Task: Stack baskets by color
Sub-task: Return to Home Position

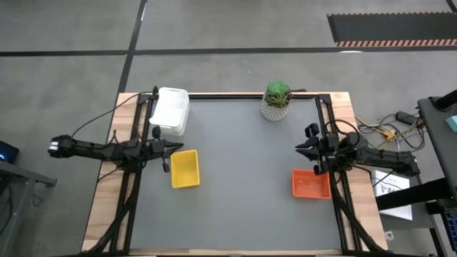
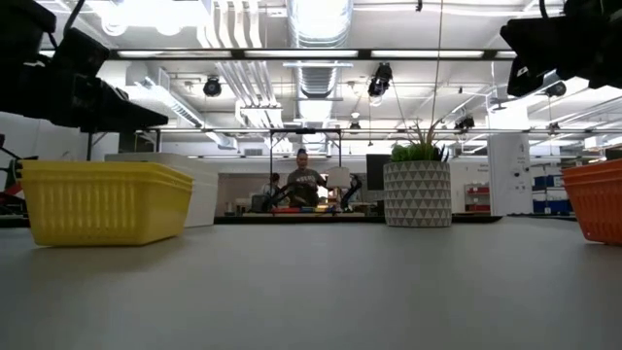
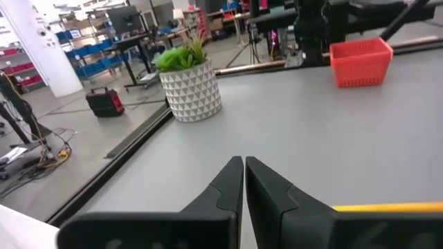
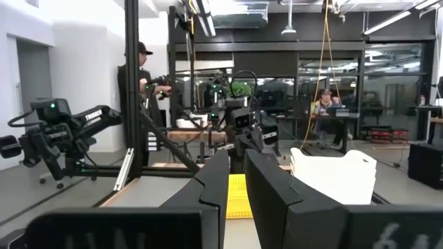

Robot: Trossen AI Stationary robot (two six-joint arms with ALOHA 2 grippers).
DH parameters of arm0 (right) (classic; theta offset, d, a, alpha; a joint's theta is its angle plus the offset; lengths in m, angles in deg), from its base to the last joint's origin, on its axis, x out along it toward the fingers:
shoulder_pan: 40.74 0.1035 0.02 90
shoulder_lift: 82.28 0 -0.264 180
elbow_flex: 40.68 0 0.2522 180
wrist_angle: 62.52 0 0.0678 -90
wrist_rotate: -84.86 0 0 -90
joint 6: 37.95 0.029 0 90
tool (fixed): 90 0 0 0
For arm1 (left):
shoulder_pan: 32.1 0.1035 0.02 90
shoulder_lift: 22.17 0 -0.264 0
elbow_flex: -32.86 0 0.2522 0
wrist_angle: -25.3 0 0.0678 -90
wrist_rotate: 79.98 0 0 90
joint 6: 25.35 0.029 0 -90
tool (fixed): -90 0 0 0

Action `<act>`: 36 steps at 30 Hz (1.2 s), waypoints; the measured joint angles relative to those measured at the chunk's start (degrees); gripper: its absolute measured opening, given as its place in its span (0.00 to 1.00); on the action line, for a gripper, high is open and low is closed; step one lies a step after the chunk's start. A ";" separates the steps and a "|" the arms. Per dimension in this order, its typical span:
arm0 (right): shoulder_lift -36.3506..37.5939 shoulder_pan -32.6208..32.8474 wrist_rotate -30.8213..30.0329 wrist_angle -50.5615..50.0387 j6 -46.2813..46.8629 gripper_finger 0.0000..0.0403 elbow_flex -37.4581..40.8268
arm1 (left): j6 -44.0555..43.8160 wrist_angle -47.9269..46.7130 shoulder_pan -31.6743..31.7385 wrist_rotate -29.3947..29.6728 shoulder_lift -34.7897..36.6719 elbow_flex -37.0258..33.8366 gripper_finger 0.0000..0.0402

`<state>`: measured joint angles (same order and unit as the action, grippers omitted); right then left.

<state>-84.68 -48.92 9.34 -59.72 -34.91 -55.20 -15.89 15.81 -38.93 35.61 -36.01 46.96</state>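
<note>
Yellow baskets (image 2: 105, 199), ribbed-walled, stand apart from white baskets (image 1: 171, 111) and orange baskets (image 1: 310, 183).

Grey table (image 1: 243, 178), white baskets (image 1: 171, 111), yellow baskets (image 1: 185, 168), orange baskets (image 1: 310, 183), potted plant (image 1: 276, 100)

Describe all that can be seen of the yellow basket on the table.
The yellow basket is shallow, rectangular, plastic by its look, with finely ribbed walls and a plain rim. It stands upright, open side up, on the grey table, at its left side, apart from the white basket. Whether several are nested cannot be told. The left pincer hovers shut close by, not touching it.
</note>
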 joint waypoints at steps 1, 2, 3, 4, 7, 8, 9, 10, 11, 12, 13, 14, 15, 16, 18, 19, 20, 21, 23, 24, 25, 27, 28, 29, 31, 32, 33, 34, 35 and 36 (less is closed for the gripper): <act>0.00 0.00 0.00 0.00 -0.24 0.11 0.00 | 0.00 0.00 0.00 0.00 -0.37 0.00 0.00; 0.00 0.00 -0.01 0.00 -0.45 0.11 0.00 | 0.00 -0.01 0.00 0.00 -0.67 0.00 0.00; -0.02 0.00 -0.02 0.02 -0.45 0.11 0.00 | 0.00 -0.02 0.00 0.00 -0.90 0.00 0.00; -0.02 0.00 -0.01 0.00 -0.47 0.11 0.00 | 0.00 0.00 0.00 0.00 -1.19 0.00 0.00; -0.02 0.00 -0.02 0.00 -0.47 0.11 0.00 | 0.00 -0.02 0.00 0.00 -2.04 -0.02 0.00; -0.02 0.00 -0.02 0.00 -0.47 0.11 0.00 | 0.00 -0.02 0.00 0.00 -2.30 -0.04 0.00; -0.02 0.00 -0.02 0.00 -0.47 0.11 0.00 | 0.00 -0.02 0.00 0.00 -2.60 -0.04 0.00; -0.02 0.00 -0.02 0.00 -0.47 0.11 0.00 | 0.00 -0.02 0.00 0.00 -2.85 -0.04 0.00; -0.02 0.00 -0.02 0.00 -0.47 0.11 0.00 | 0.00 -0.02 0.00 0.00 -3.07 -0.04 0.00; -0.02 0.00 -0.02 0.00 -0.47 0.11 0.00 | -0.01 -0.02 0.00 0.00 -3.31 -0.04 0.00; -0.02 0.00 -0.02 0.00 -0.47 0.11 0.00 | 0.00 -0.02 0.00 0.00 -3.55 -0.04 0.00; -0.02 0.00 -0.02 0.00 -0.47 0.11 0.00 | 0.00 -0.02 0.00 0.00 -3.79 -0.07 0.00; -0.02 0.00 -0.02 0.00 -0.46 0.11 0.00 | -0.02 -0.02 0.00 0.00 -3.99 -0.07 0.00; -0.02 0.00 -0.02 0.00 -0.47 0.11 0.00 | -0.02 -0.02 0.00 0.00 -4.19 -0.07 0.00; -0.02 0.00 -0.03 0.00 -0.47 0.11 0.00 | -0.02 -0.04 0.00 -0.02 -4.61 -0.07 0.00; -0.02 0.00 -0.04 0.00 -0.47 0.11 0.00 | 0.00 -0.04 0.00 0.00 -4.74 -0.07 0.00; -0.02 0.00 -0.04 0.00 -0.46 0.11 0.00 | 0.00 -0.04 0.00 0.00 -4.94 -0.07 0.00; -0.02 0.00 -0.04 0.00 -0.47 0.11 0.00 | 0.00 -0.04 0.00 0.00 -5.16 -0.09 0.00; -0.02 0.00 -0.04 0.00 -0.47 0.11 0.00 | -0.02 -0.04 0.00 -0.02 -5.41 -0.09 0.00; -0.02 0.00 -0.04 0.00 -0.47 0.11 0.00 | -0.02 -0.04 0.00 -0.02 -5.60 -0.09 0.00; -0.02 0.00 -0.04 0.00 -0.47 0.11 0.00 | -0.02 -0.04 0.00 -0.01 -5.76 -0.09 0.00; -0.02 0.00 -0.04 0.00 -0.47 0.11 0.00 | 0.00 -0.04 0.00 -0.02 -6.00 -0.09 0.00; -0.02 0.00 -0.04 0.00 -0.47 0.11 0.00 | -0.01 -0.04 0.00 -0.01 -6.12 -0.09 0.00; -0.02 0.00 -0.04 -0.02 -0.47 0.11 0.00 | 0.00 -0.04 0.00 -0.02 -6.29 -0.09 0.00; -0.02 0.00 -0.04 0.00 -0.47 0.11 0.01 | -0.02 -0.04 0.00 -0.02 -6.46 -0.09 0.00; -0.02 0.00 -0.04 0.00 -0.47 0.11 0.00 | 0.00 -0.04 0.00 -0.02 -6.50 -0.09 0.00; -0.02 0.00 -0.04 0.00 -0.47 0.11 0.02 | -0.02 -0.04 0.00 -0.02 -6.58 -0.09 0.00; -0.02 0.00 -0.04 0.00 -0.47 0.11 0.02 | -0.01 -0.04 0.00 -0.02 -6.69 -0.09 0.00; -0.02 0.00 -0.04 0.00 -0.47 0.11 0.02 | -0.01 -0.04 0.00 -0.02 -6.70 -0.09 0.00; -0.02 0.00 -0.04 0.00 -0.47 0.11 0.02 | -0.01 -0.04 0.00 -0.02 -6.70 -0.09 0.00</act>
<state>-84.70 -48.92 9.30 -59.73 -35.38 -55.18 -15.91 15.77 -38.93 35.59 -42.70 46.87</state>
